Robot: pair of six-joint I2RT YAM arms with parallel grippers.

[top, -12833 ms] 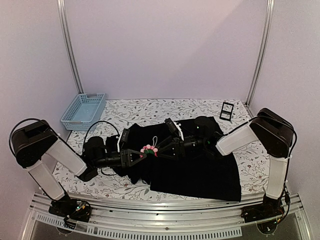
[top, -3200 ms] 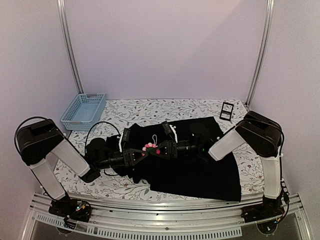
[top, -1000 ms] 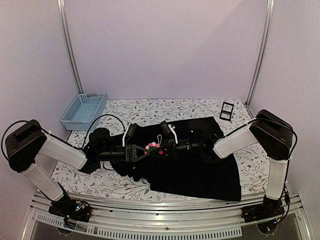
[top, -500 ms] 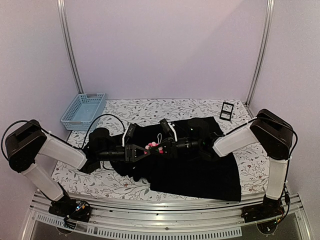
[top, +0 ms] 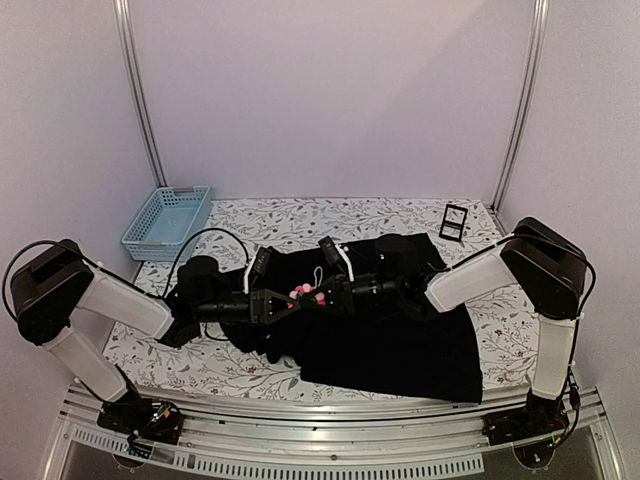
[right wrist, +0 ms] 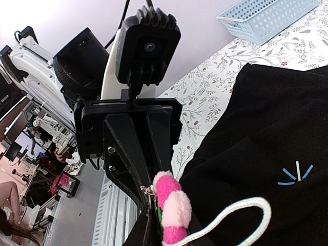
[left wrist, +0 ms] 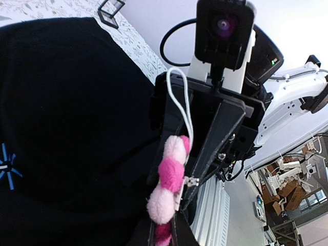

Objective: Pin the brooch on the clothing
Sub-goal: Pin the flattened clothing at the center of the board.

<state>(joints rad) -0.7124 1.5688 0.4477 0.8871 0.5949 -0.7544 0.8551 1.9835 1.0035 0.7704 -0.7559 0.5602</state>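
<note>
Over the middle of the flower-patterned table (top: 300, 215), the two arms meet tip to tip above the black short-sleeved shirt (top: 400, 340), which lies spread from the table's centre toward its near right edge. Between the tips sits the brooch (top: 308, 293), a soft flower of pink and pale-pink petals. It is held well above the fabric near the shirt's left side, and a thin white cord loop (left wrist: 179, 97) hangs off it.

From the left, the left gripper (top: 296, 298) is clamped tight on the brooch, with a petal pinched between its jaws. The right gripper (top: 322, 293) comes from the opposite side with its jaws drawn narrow, one finger on each flank of the brooch. A small metal clasp shows beside one finger. Whether these jaws truly press the brooch, I cannot tell.

On the shirt's chest, a small light-blue star emblem (left wrist: 7, 166) lies apart from the brooch. A light-blue plastic basket (top: 160, 251) stands at the far left corner, and a small black stand (top: 453, 221) at the far right corner.
</note>
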